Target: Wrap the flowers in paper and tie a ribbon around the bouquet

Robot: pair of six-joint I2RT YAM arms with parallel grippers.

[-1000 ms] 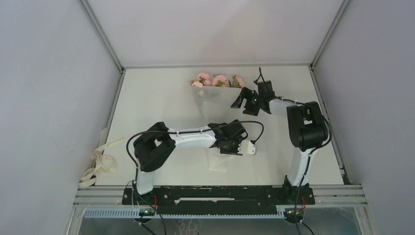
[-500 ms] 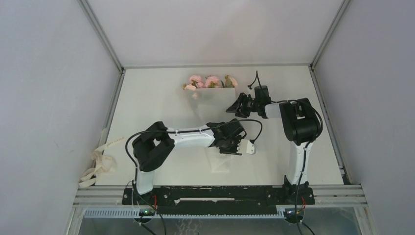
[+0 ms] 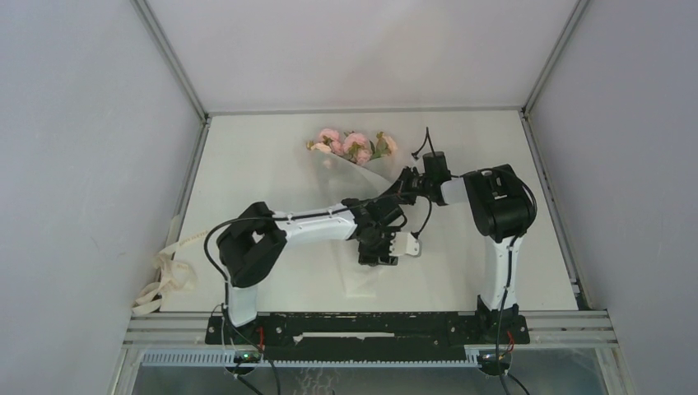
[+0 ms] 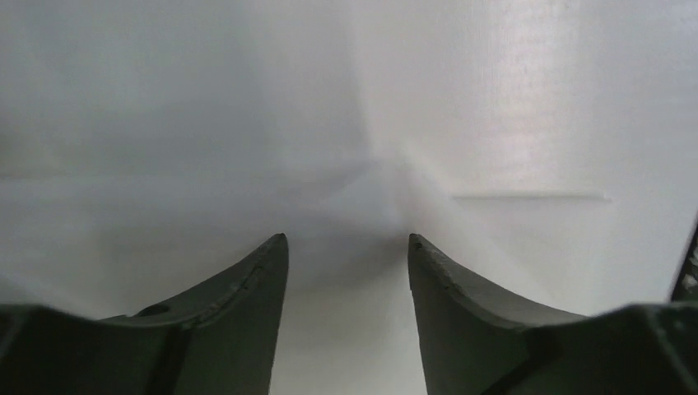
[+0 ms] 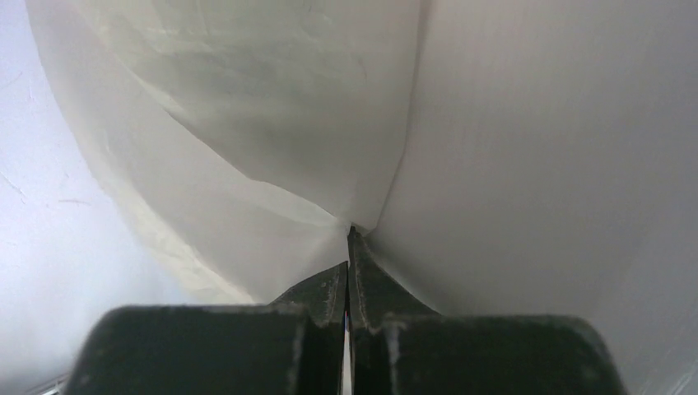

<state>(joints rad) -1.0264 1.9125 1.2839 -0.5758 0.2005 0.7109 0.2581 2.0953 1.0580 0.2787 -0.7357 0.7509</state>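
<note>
1. Right gripper: pinched tight on a fold of the paper, creases running straight into the closed tips; likely gripped there so that this side of the sheet can be drawn across the stems.
2. Left gripper: jaws parted at a middling gap, holding nothing, poised low over the sheet toward the narrow near end of the wrap; probably placed to pin or catch the paper while the other side is pulled.
3. Flowers: pink heads at the far middle of the table, poking out of the wide mouth of the paper, stems hidden beneath it and pointing toward the arms.
4. Bouquet: only part-formed by the look of it, loosely coned and not closed.
5. Ribbon: heaped at the near left edge of the table, well apart from both grippers; tying judged not yet begun.
6. Risk: thin crinkly sheet, apt to tear or slip free under a hard pull; calls for slow, even tension.
</note>
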